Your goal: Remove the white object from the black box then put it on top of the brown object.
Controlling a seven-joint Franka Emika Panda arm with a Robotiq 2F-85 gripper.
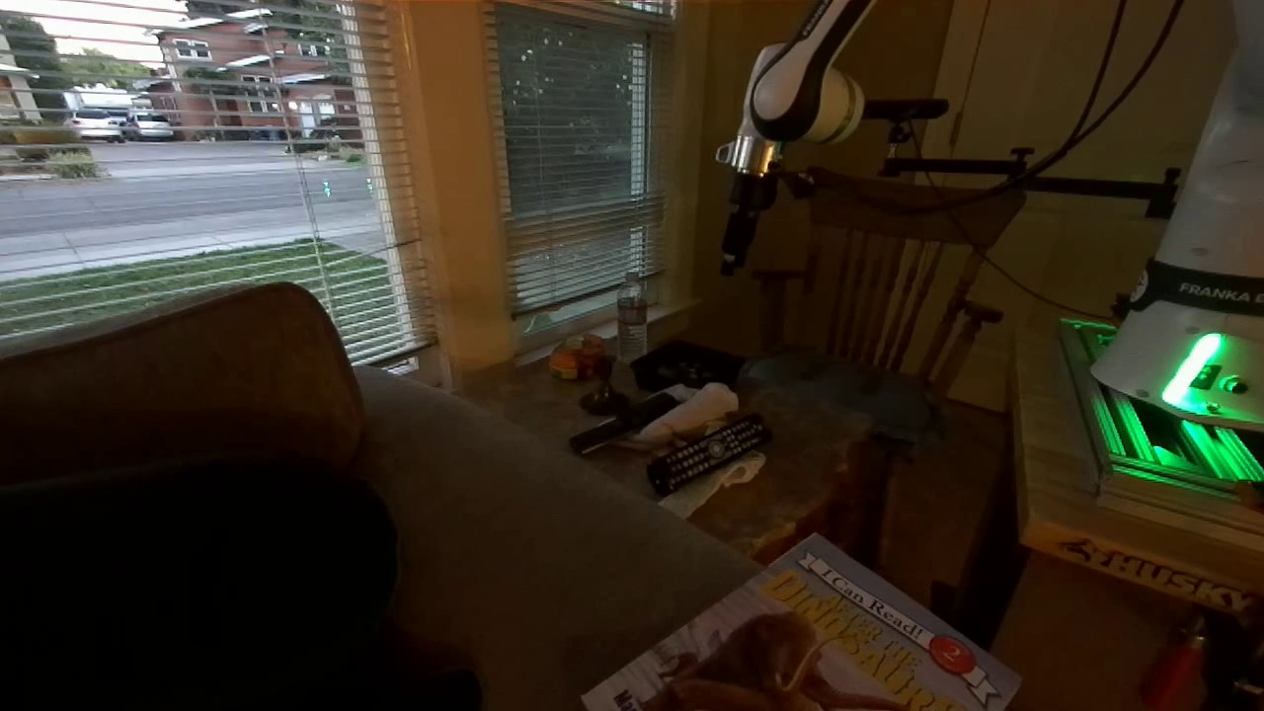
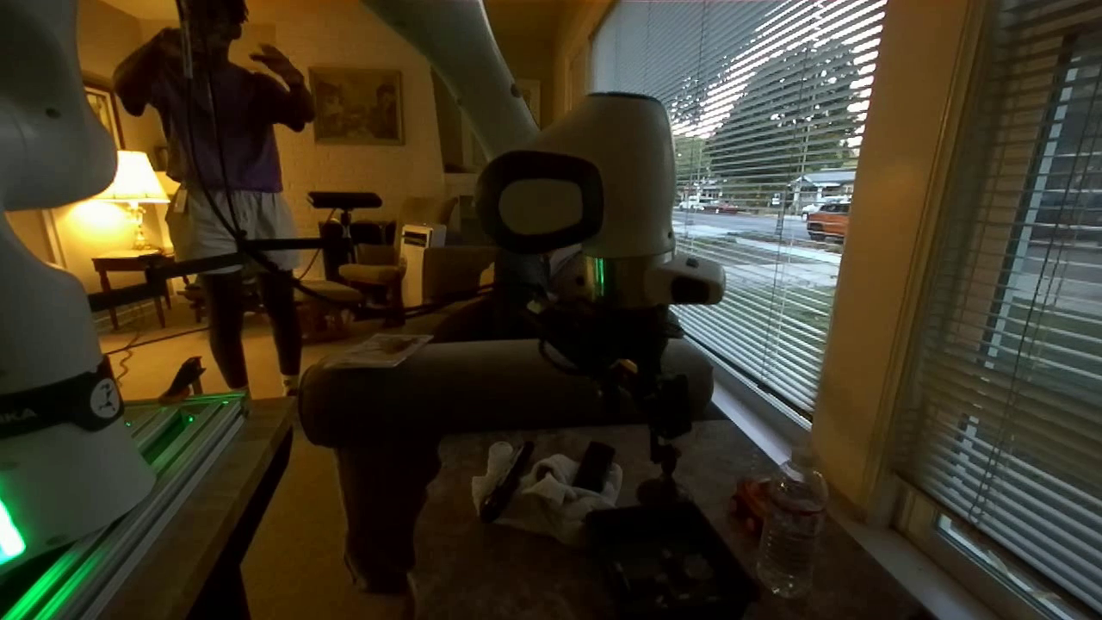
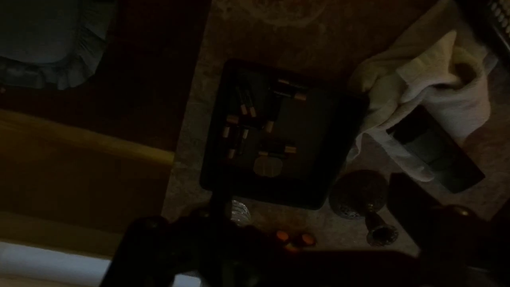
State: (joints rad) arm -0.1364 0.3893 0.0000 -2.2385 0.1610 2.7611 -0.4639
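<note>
The black box (image 3: 330,135) lies on the table in the wrist view and also shows in both exterior views (image 1: 671,370) (image 2: 637,534). A pale round flat object (image 3: 268,166), probably the white object, lies inside it beside several batteries (image 3: 247,105); it shows faintly in an exterior view (image 2: 697,567). The brown object, a dark ornate holder with a wide round base (image 3: 354,191), stands just outside the box; it shows in both exterior views (image 1: 604,397) (image 2: 661,491). My gripper (image 3: 310,189) is raised above the table, its dark fingers wide apart with nothing between them.
A clear bottle (image 1: 632,321) and orange jars (image 1: 581,357) stand by the window. A white cloth (image 3: 430,87) lies beside the box with a dark remote (image 3: 438,149) on it. Another remote (image 1: 709,452), a sofa arm (image 2: 482,379) and a wooden chair (image 1: 869,267) are nearby.
</note>
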